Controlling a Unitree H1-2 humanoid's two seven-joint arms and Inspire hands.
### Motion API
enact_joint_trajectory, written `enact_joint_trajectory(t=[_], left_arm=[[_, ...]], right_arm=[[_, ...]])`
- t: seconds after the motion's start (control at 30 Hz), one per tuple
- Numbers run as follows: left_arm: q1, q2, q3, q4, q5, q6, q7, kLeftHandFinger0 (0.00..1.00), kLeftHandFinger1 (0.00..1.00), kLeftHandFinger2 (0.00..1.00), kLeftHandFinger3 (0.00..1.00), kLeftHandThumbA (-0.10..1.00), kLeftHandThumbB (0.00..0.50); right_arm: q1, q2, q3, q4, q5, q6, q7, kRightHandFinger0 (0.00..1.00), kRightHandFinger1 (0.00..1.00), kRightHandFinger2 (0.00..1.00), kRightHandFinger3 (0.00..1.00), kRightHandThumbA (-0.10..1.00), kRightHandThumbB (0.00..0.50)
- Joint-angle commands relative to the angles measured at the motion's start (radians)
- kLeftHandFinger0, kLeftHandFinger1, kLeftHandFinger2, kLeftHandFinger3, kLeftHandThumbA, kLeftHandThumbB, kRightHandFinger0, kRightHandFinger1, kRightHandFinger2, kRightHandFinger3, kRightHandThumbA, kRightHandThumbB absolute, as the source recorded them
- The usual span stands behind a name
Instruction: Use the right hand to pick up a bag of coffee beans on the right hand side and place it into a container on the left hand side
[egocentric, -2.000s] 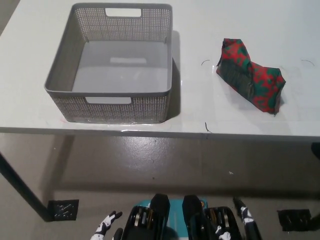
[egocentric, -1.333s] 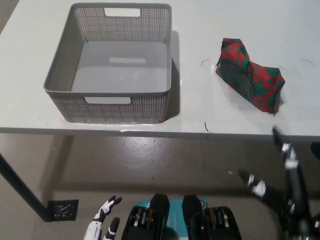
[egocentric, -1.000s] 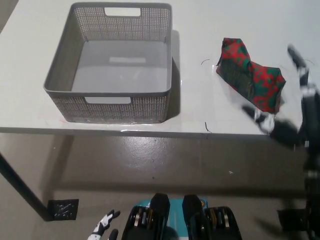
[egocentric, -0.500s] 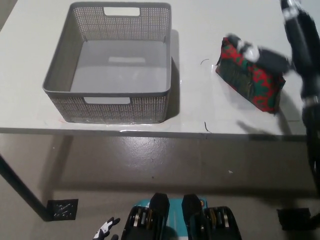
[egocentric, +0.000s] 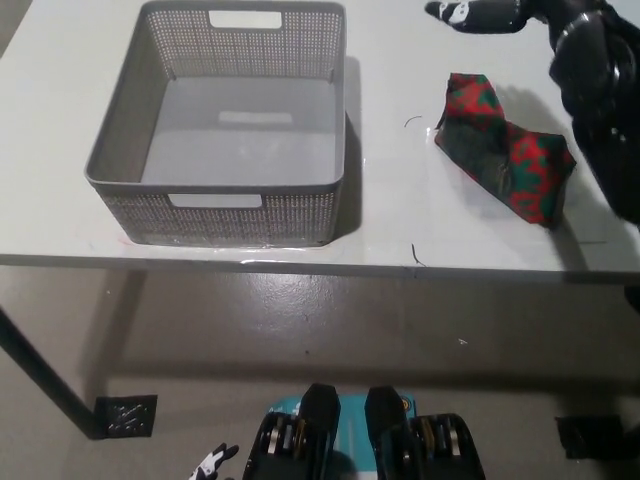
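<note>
The red and green coffee bean bag (egocentric: 505, 150) lies crumpled on the right side of the white table (egocentric: 400, 225). My black right hand (egocentric: 495, 14) hovers at the picture's top edge, beyond the bag and apart from it, open and holding nothing. Its arm (egocentric: 600, 90) runs down the right side, just past the bag's right end. The grey mesh basket (egocentric: 215, 187) stands on the left with nothing in it. Only a sliver of my white left hand (egocentric: 212, 462) shows at the bottom edge, below table height.
The table's front edge runs across at about mid-height, with grey floor below it. A bare strip of tabletop separates basket and bag, with small dark pen marks (egocentric: 412, 121) on it. A dark table leg (egocentric: 35, 375) stands at the lower left.
My right arm has swung up from below the table's front edge, over the bag, to the far side of it. The left hand has sunk lower. Bag and basket stay put.
</note>
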Motion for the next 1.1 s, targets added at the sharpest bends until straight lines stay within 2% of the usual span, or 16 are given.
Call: enact_joint_trajectory(t=[0.0,0.2,0.37,0.43,0.6,0.77,0.9,1.0,1.07], left_arm=[[0.027,0.007,0.015,-0.025,0.025,-0.104,0.040,1.00,1.00,1.00,1.00,1.00,0.403],[0.037,-0.004,0.020,-0.036,0.022,-0.120,0.038,1.00,1.00,1.00,1.00,1.00,0.404],[0.035,-0.001,0.029,-0.042,0.008,-0.134,0.030,1.00,1.00,1.00,1.00,1.00,0.413],[0.035,-0.002,0.031,-0.049,0.022,-0.133,0.032,1.00,1.00,1.00,1.00,1.00,0.415],[0.026,-0.002,0.034,-0.067,0.018,-0.111,0.015,1.00,1.00,1.00,1.00,1.00,0.433],[-0.008,0.003,0.032,-0.069,0.020,-0.085,-0.001,1.00,1.00,1.00,1.00,1.00,0.451],[-0.030,0.002,0.029,-0.062,0.020,-0.078,-0.006,1.00,1.00,1.00,1.00,1.00,0.429],[-0.043,0.005,0.028,-0.043,0.016,-0.094,-0.009,1.00,1.00,1.00,1.00,1.00,0.407],[-0.047,0.005,0.030,-0.040,0.018,-0.097,-0.007,1.00,1.00,1.00,1.00,1.00,0.416]], right_arm=[[-0.214,-0.031,0.066,0.247,-0.066,0.039,0.081,1.00,1.00,1.00,1.00,0.83,0.500],[-0.243,-0.024,0.114,0.398,-0.054,0.011,0.069,1.00,1.00,1.00,1.00,0.82,0.500],[-0.233,-0.030,0.110,0.430,-0.027,-0.010,0.082,1.00,1.00,1.00,1.00,0.88,0.500],[-0.214,-0.038,0.099,0.400,-0.011,-0.001,0.112,1.00,1.00,1.00,1.00,0.86,0.500],[-0.176,-0.055,0.097,0.339,-0.003,0.006,0.153,1.00,1.00,1.00,1.00,0.95,0.500],[-0.127,-0.081,0.054,0.223,0.035,0.020,0.201,1.00,1.00,1.00,1.00,0.98,0.500],[-0.079,-0.087,0.003,0.109,0.074,0.042,0.227,1.00,1.00,1.00,1.00,0.94,0.485],[-0.052,-0.085,-0.002,0.039,0.066,0.043,0.234,1.00,1.00,1.00,1.00,0.99,0.500],[-0.043,-0.079,-0.004,0.014,0.064,0.053,0.243,1.00,1.00,1.00,1.00,0.99,0.500]])
